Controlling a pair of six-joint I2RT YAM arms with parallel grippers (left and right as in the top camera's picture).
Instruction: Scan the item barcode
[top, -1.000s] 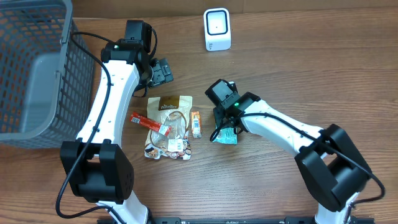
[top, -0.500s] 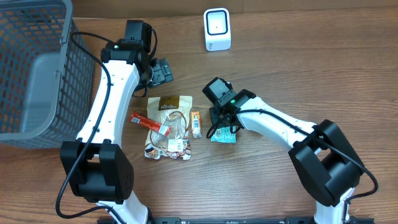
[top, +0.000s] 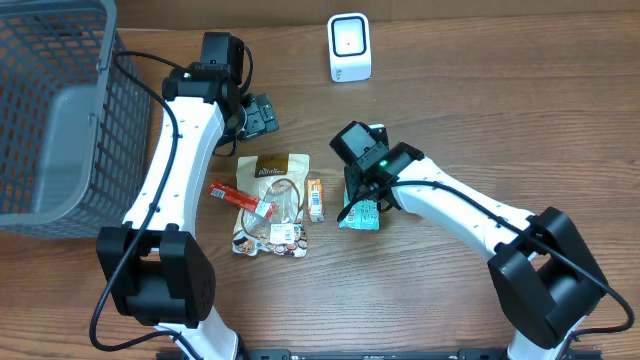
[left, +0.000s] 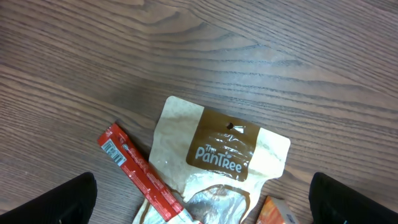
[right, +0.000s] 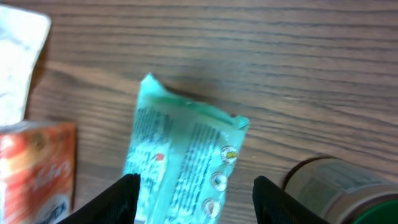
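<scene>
The white barcode scanner (top: 349, 47) stands upright at the back of the table. A teal snack packet (top: 362, 214) lies flat on the wood; in the right wrist view the packet (right: 180, 158) sits between my fingers. My right gripper (right: 198, 202) is open, its jaws either side of the packet with a gap on both sides, and it hangs directly over it (top: 364, 196). My left gripper (top: 262, 115) is wide open and holds nothing. It hovers (left: 202, 208) above the tan pouch (left: 224, 155).
A grey wire basket (top: 50, 110) fills the far left. The tan pouch (top: 272, 200), a red stick pack (top: 240, 198) and an orange bar (top: 315, 198) lie together left of the teal packet. A round green-rimmed container (right: 336, 186) shows at the right wrist view's lower right.
The right arm rose a little over the teal packet, which stays flat on the table. The left arm has not moved.
</scene>
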